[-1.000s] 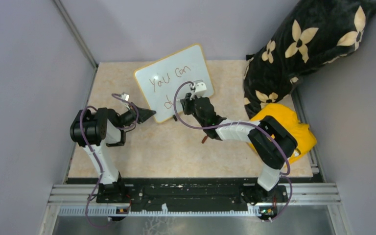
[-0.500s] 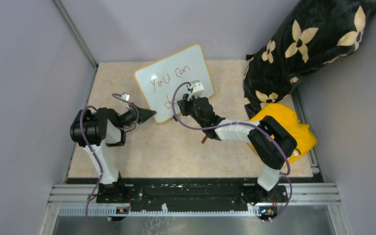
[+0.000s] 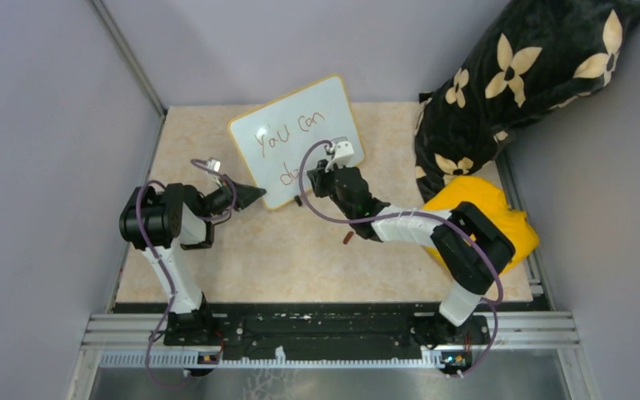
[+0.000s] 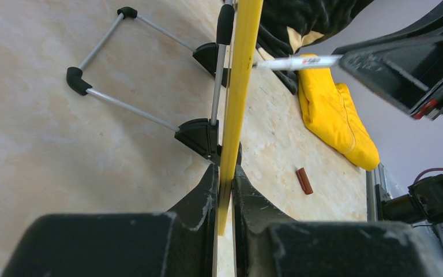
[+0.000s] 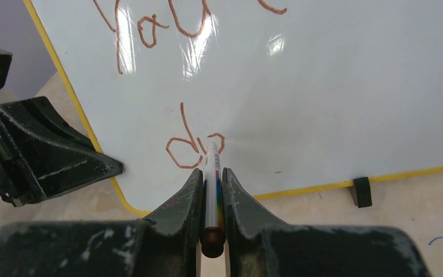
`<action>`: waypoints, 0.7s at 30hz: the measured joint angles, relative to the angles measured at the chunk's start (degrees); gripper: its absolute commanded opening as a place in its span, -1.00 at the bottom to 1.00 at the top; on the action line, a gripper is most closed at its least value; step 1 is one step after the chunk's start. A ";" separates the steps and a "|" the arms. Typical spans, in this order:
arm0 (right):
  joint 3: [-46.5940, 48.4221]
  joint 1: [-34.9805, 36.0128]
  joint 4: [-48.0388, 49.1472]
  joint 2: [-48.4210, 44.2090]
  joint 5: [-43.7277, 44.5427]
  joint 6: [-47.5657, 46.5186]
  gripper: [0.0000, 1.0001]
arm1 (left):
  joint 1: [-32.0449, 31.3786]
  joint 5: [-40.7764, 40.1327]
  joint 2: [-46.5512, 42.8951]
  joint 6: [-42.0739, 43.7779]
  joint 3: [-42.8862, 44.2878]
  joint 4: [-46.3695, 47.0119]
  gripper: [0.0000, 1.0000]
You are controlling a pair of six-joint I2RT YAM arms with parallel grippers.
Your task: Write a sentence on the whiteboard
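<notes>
The whiteboard stands on the desk right in front of your right end effector, which pinches a marker, its tip touching the sentence at "do". Your left end effector is clamped on the board's yellow edge.

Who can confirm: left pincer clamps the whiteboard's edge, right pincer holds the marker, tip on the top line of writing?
Not the top line. The right wrist view shows the marker tip on the lower line, at the "do" under "you can". The rest is right: the left pincer clamps the whiteboard edge, and the right pincer holds the marker.
</notes>
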 measured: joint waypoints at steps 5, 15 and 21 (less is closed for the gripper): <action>-0.61 -1.75 0.68 -3.93 1.14 0.02 -1.00 | 0.00 0.04 0.00 0.00 0.00 0.00 -1.00; 0.85 -3.98 1.44 -3.74 1.31 0.04 -1.00 | 0.00 0.07 0.00 0.00 0.00 0.00 -1.00; 2.16 -3.98 1.53 -1.25 0.94 0.11 -1.00 | 0.00 0.11 0.00 0.00 0.00 0.00 -1.00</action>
